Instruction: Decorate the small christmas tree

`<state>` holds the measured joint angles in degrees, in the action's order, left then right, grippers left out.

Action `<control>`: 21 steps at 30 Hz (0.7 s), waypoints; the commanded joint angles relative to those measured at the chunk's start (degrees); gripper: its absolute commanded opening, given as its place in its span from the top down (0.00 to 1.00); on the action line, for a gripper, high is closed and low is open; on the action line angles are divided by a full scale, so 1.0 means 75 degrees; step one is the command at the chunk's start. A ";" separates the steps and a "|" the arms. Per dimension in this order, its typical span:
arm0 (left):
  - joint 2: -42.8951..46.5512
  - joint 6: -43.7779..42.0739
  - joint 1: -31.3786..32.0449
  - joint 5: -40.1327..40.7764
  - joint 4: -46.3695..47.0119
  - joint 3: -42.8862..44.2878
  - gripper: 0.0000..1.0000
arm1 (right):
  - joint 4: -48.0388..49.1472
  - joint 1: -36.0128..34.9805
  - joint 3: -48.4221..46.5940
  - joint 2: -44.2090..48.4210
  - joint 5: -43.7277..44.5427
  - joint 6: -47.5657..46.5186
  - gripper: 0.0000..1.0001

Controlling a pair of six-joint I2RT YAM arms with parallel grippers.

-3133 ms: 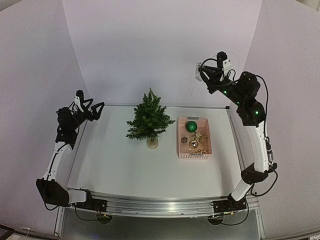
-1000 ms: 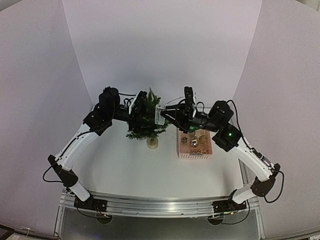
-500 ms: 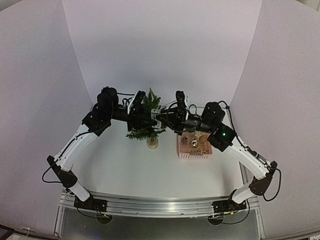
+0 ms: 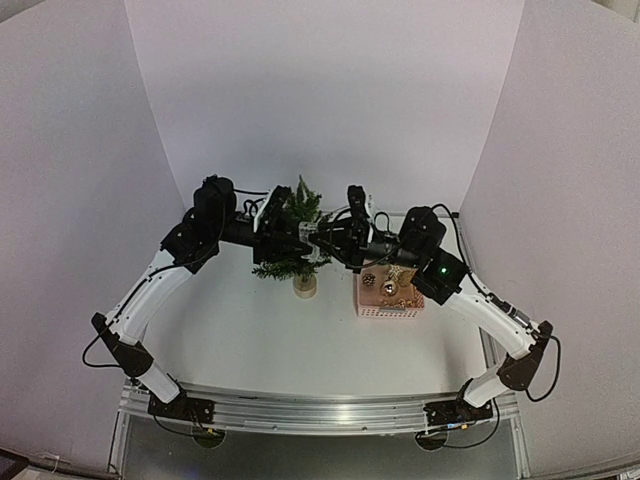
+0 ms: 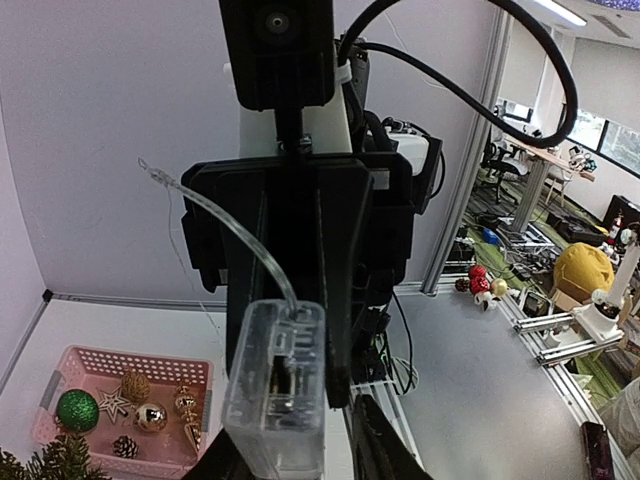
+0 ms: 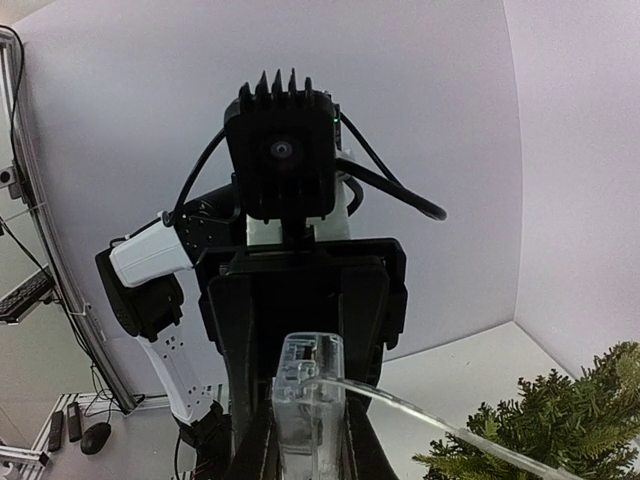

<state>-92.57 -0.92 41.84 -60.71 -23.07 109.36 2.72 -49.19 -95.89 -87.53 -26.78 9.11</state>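
Left arm (image 4: 160, 285) and right arm (image 4: 480, 305) reach inward by the small christmas tree (image 4: 303, 198), tips meeting. Right tool (image 6: 308, 445) clamps a clear box (image 5: 278, 400); left tool (image 5: 300, 462) apparently clamps it too.

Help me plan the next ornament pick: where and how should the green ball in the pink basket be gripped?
Probably best to grip the green ball across its round middle, coming from straight above. The walls of the pink basket block the sides, and the star ornament lies close beside it.
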 commanded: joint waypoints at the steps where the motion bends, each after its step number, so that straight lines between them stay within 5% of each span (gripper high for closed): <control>1: 0.0403 -0.0470 -0.0003 -0.0056 -0.0419 0.0038 0.67 | 0.0361 0.0034 -0.0024 0.0190 0.0201 0.0138 1.00; 9: 0.0418 -0.0578 -0.0013 0.0026 -0.0553 -0.0052 0.67 | 0.0444 0.0037 -0.0171 0.0036 0.0079 0.0131 1.00; 17: 0.0460 -0.0680 -0.0013 0.0026 -0.0594 -0.0121 0.78 | 0.0457 0.0038 -0.0102 0.0115 0.0179 0.0052 1.00; 21: 0.0462 -0.0644 -0.0013 0.0011 -0.0496 -0.0113 0.92 | 0.0459 0.0035 0.0031 0.0172 0.0299 0.0051 1.00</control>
<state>-91.81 -4.41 41.71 -59.42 -27.03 108.95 3.36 -49.32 -95.75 -87.53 -27.29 9.11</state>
